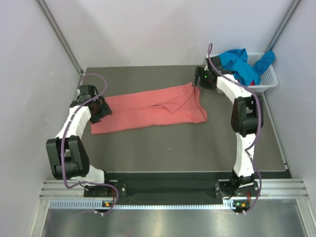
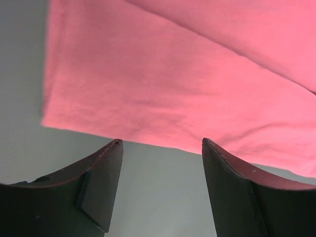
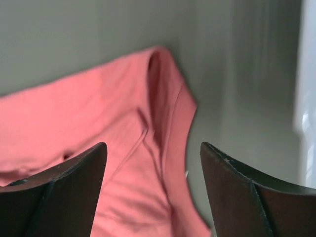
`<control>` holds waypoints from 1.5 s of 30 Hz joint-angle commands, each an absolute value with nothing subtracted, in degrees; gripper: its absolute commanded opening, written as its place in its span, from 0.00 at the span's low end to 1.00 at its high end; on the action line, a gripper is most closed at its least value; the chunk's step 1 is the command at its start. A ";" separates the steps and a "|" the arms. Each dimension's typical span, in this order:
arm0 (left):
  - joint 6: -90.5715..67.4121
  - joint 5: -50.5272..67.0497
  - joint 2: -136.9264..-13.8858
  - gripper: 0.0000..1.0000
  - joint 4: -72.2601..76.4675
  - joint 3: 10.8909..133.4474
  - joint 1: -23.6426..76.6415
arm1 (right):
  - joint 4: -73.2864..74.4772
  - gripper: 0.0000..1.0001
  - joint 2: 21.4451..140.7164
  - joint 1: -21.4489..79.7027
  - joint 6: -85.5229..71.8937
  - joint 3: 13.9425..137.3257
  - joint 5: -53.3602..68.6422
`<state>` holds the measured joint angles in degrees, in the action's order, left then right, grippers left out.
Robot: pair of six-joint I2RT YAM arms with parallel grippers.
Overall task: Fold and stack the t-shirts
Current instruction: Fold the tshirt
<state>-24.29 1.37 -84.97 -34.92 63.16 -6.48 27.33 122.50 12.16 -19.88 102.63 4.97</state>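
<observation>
The salmon-pink t-shirt (image 1: 148,108) lies on the dark table as a long flattened strip running left to right. My left gripper (image 1: 103,111) is open at its left end. In the left wrist view the shirt's edge (image 2: 173,74) lies just beyond the fingertips, with bare table between them (image 2: 160,143). My right gripper (image 1: 196,83) is open above the shirt's far right corner. The right wrist view shows a folded seam of pink cloth (image 3: 98,123) between and under the spread jaws (image 3: 153,148). Neither gripper holds cloth. A bright blue shirt (image 1: 237,59) and a bit of dark red cloth (image 1: 251,80) lie in the basket.
A white slotted plastic basket (image 1: 269,81) stands at the far right corner, close behind the right arm. White walls enclose the table on the left, back and right. A metal rail runs along the near edge by the arm bases.
</observation>
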 commanded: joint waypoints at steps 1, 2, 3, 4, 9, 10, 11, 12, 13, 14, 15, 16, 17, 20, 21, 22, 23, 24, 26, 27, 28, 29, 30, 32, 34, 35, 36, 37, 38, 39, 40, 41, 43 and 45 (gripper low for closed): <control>-25.04 -3.33 -83.59 0.70 -37.17 62.76 -9.91 | 26.37 0.76 126.73 11.43 -16.70 109.15 4.66; -25.74 -4.21 -83.41 0.70 -38.05 62.14 -10.80 | 26.11 0.77 127.78 11.43 -16.53 110.47 4.75; -26.27 -4.91 -83.23 0.71 -39.97 61.70 -11.68 | 25.67 0.76 128.66 11.43 -15.74 112.74 5.09; -26.98 -5.36 -83.15 0.71 -40.60 61.44 -12.99 | 24.97 0.76 130.76 11.34 -15.38 113.81 6.23; -31.02 -7.56 -82.36 0.72 -44.03 57.84 -14.15 | 22.95 0.70 136.49 10.99 -14.50 121.20 8.17; -32.42 -7.04 -82.18 0.72 -44.38 56.53 -14.50 | 22.24 0.70 137.28 10.90 -14.33 121.29 8.78; -33.04 -6.42 -81.74 0.72 -44.65 55.99 -14.76 | 20.41 0.70 137.55 10.90 -14.24 121.20 9.14; -33.66 -6.16 -81.48 0.72 -44.74 55.46 -14.85 | 19.87 0.70 137.98 10.90 -14.24 121.29 10.01; -34.27 -5.63 -81.13 0.73 -44.74 54.33 -15.20 | 19.25 0.69 138.86 10.90 -14.24 121.46 10.80; -34.45 -5.19 -80.69 0.73 -44.82 54.06 -15.55 | 18.99 0.68 139.48 10.99 -13.98 122.16 11.68; -34.54 -5.27 -79.64 0.73 -45.09 53.79 -15.73 | 19.25 0.67 139.92 10.90 -14.06 122.69 12.56; -35.24 -5.88 -79.02 0.73 -46.04 53.96 -16.34 | 19.60 0.66 140.97 10.99 -14.24 123.22 12.39; -35.42 -6.58 -78.14 0.73 -46.14 53.88 -16.52 | 20.12 0.66 141.50 10.99 -14.50 124.09 12.22; -35.68 -9.22 -73.84 0.73 -46.49 53.79 -17.05 | 21.79 0.61 142.64 10.90 -14.06 124.80 11.08; -35.86 -10.19 -73.48 0.73 -46.67 53.70 -17.14 | 22.06 0.55 142.82 10.99 -14.15 124.89 11.07; -36.21 -10.54 -73.48 0.73 -47.02 53.53 -17.31 | 22.41 0.52 143.08 10.99 -13.98 124.81 11.25; -36.47 -10.55 -74.26 0.73 -47.02 53.44 -17.31 | 22.50 0.47 143.17 10.90 -13.97 124.89 11.69; -36.91 -10.72 -74.88 0.73 -47.11 53.09 -17.40 | 22.67 0.40 143.43 10.90 -13.97 124.72 12.04; -39.54 -10.03 -76.80 0.71 -47.29 52.39 -18.63 | 22.50 0.36 143.52 10.90 -14.06 124.54 12.30; -40.07 -10.02 -77.25 0.71 -47.11 52.38 -18.98 | 22.33 0.35 143.61 10.90 -14.24 124.54 12.48; -40.34 -9.15 -77.69 0.71 -45.72 51.69 -19.42 | 21.89 0.34 143.70 10.90 -14.33 124.54 12.83; -40.43 -8.44 -78.13 0.71 -44.66 51.24 -19.68 | 21.62 0.34 143.88 10.90 -14.50 124.54 13.01; -40.60 -7.92 -78.57 0.71 -43.69 50.63 -20.47 | 21.53 0.31 144.14 10.90 -14.59 124.54 13.27; -40.78 -7.73 -80.23 0.71 -41.23 50.45 -20.83 | 21.18 0.28 144.32 10.90 -14.68 124.54 13.45; -40.78 -7.21 -81.82 0.71 -39.74 50.71 -21.71 | 21.01 0.26 144.67 10.99 -14.94 124.45 14.24; -40.78 -7.29 -83.74 0.70 -39.55 50.97 -21.88 | 20.57 0.25 144.67 10.99 -15.12 124.28 14.59; -40.87 -7.56 -84.80 0.70 -39.29 51.15 -22.58 | 20.39 0.24 144.58 10.99 -15.12 124.02 15.02; -40.87 -7.65 -85.86 0.70 -38.50 51.41 -22.94 | 20.13 0.22 144.41 10.99 -15.29 123.58 15.20; -40.87 -7.65 -87.35 0.70 -37.71 51.50 -23.37 | 19.87 0.22 144.32 10.99 -15.47 123.23 15.47; -40.61 -5.56 -87.97 0.69 -36.92 51.59 -24.34 | 19.17 0.21 144.06 10.99 -15.47 122.79 15.73; -40.69 -4.67 -88.41 0.69 -35.78 51.85 -24.69 | 18.90 0.21 143.88 11.07 -15.47 122.26 15.73; -40.78 -4.05 -88.85 0.69 -35.34 52.12 -24.70 | 18.81 0.21 143.88 11.42 -15.38 121.99 15.73; -40.69 -2.38 -88.86 0.69 -34.02 52.38 -24.79 | 18.72 0.21 143.96 11.34 -15.38 121.99 15.91; -40.52 -0.63 -88.51 0.68 -33.84 52.56 -24.78 | 18.63 0.21 144.14 11.34 -15.64 121.90 16.08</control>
<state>-40.40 -4.19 -89.43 -37.52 50.74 -24.51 21.91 143.79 11.07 -15.18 122.23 14.66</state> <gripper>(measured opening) 0.684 0.213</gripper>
